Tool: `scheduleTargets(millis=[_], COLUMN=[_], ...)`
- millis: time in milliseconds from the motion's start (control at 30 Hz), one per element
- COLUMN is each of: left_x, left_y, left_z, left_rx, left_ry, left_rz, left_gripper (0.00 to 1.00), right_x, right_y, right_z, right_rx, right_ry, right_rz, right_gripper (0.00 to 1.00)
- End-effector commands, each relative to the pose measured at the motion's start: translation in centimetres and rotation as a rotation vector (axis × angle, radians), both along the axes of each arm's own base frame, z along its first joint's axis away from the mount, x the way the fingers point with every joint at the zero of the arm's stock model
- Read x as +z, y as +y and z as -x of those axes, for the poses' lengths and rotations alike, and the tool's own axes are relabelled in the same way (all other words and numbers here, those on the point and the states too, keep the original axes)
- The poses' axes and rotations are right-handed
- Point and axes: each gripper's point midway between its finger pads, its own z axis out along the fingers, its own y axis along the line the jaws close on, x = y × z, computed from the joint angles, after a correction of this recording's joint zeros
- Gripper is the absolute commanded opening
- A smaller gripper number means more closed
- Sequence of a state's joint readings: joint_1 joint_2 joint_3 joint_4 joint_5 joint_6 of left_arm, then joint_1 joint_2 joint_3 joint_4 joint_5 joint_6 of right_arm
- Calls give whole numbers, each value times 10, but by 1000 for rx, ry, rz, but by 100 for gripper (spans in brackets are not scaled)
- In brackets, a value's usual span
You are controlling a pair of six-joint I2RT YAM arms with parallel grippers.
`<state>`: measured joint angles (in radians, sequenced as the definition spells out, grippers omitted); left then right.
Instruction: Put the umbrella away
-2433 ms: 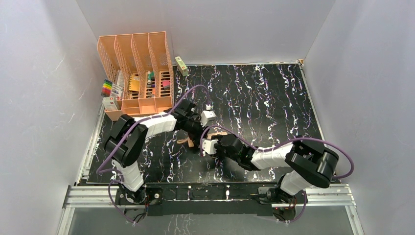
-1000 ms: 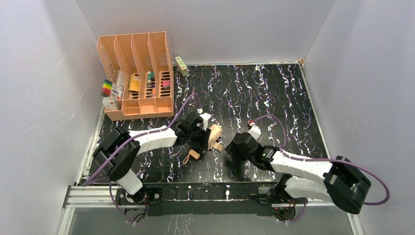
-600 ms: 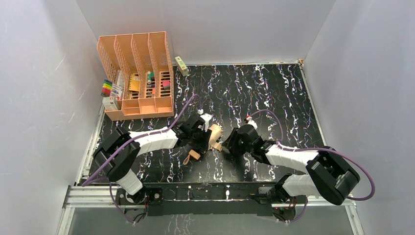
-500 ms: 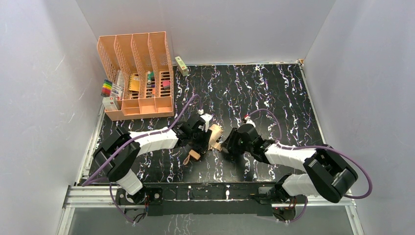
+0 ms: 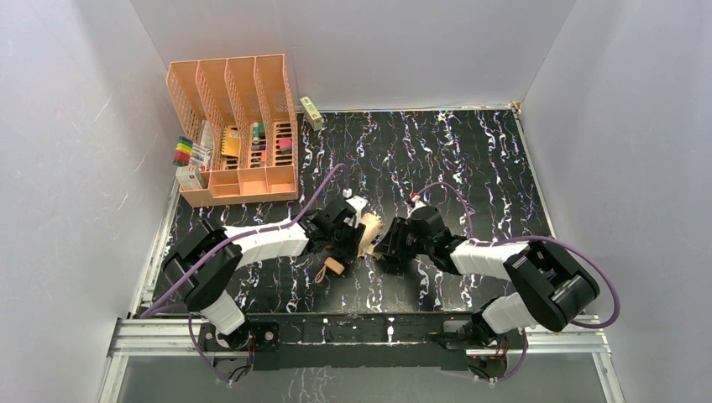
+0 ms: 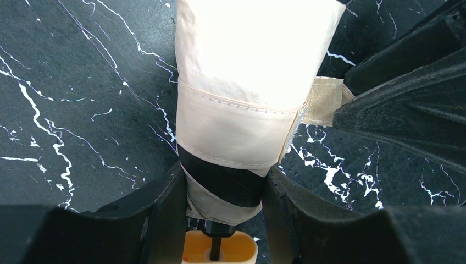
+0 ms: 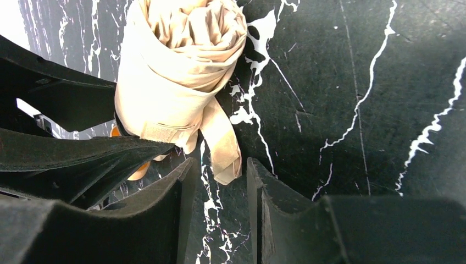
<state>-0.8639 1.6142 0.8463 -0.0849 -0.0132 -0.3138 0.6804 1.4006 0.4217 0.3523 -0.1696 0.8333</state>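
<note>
At the near middle of the table point(image 5: 504, 151), the left gripper point(image 6: 222, 190) clamps the rolled umbrella point(image 6: 247, 82) just above its handle point(image 6: 220, 250). The right gripper point(image 7: 220, 173), jaws narrowly parted, straddles the loose strap point(image 7: 222, 143), which both wrist views show. Fastening seems in hand: next, pinch the strap and wrap it round, before the far-left desk organizer point(image 5: 235, 117).

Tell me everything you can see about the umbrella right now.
The umbrella is a compact folding one in pale peach-tan fabric, collapsed and rolled into a loose bundle over the black marbled table. A dark band wraps it near the small orange-tan handle, and the left gripper is clamped on that end. Its matching strap hangs unfastened, the tip between the open fingers of the right gripper, not visibly pinched.
</note>
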Motion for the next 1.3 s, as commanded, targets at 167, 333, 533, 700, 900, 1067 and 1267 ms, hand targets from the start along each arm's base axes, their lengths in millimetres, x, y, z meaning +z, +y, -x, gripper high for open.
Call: scheduleTargets(millis=[167, 333, 533, 700, 900, 1067, 1267], left_x=[-49, -50, -52, -54, -55, -55, -57], left_y=[54, 53, 52, 51, 51, 51, 52], left_z=[48, 50, 51, 53, 52, 53, 52], left_rx=[-25, -29, -35, -40, -42, -43, -44], left_ry=[177, 181, 183, 186, 188, 189, 191], left_rz=[-258, -263, -270, -280, -286, -291, -302], left_gripper=[7, 7, 7, 7, 7, 7, 7], right_x=[-12, -17, -21, -23, -21, -15, 1], right_y=[3, 3, -4, -7, -4, -4, -9], right_z=[11, 15, 10, 2, -2, -3, -2], right_rx=[70, 56, -36, -106, -106, -96, -79], right_ry=[33, 48, 48, 50, 57, 42, -15], right_rz=[-15, -48, -76, -82, -121, -132, -126], right_gripper=[45, 44, 42, 38, 26, 19, 12])
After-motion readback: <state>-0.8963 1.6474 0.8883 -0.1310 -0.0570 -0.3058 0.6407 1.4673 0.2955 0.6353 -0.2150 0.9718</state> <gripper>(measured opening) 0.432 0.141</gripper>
